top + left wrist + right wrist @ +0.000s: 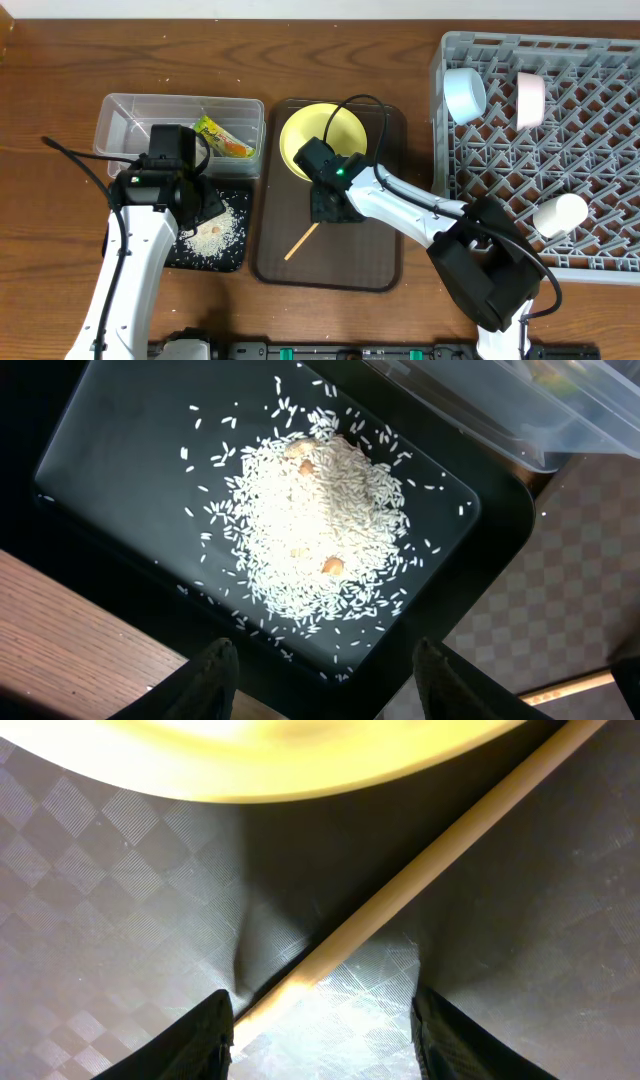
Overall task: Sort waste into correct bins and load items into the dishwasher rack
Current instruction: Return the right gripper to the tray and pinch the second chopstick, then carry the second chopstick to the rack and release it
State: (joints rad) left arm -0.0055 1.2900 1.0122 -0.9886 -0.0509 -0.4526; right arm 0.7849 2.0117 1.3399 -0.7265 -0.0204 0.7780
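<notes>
Grey rack (600, 140): bowls (465, 95) and cup (558, 215) loaded.
Binned: rice (320, 530), wrapper (225, 138).
Remaining: yellow plate (305, 130), chopstick (420, 885).
Left gripper (320, 675), right gripper (325, 1030): jaws apart, empty.

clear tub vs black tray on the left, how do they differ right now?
The clear tub is see-through; the black tray is glossy and opaque. The clear tub has taller walls; the black tray is shallow. The clear tub holds a snack wrapper; the black tray holds a pile of rice. Both are rectangular, similar in footprint, and sit next to each other.
</notes>
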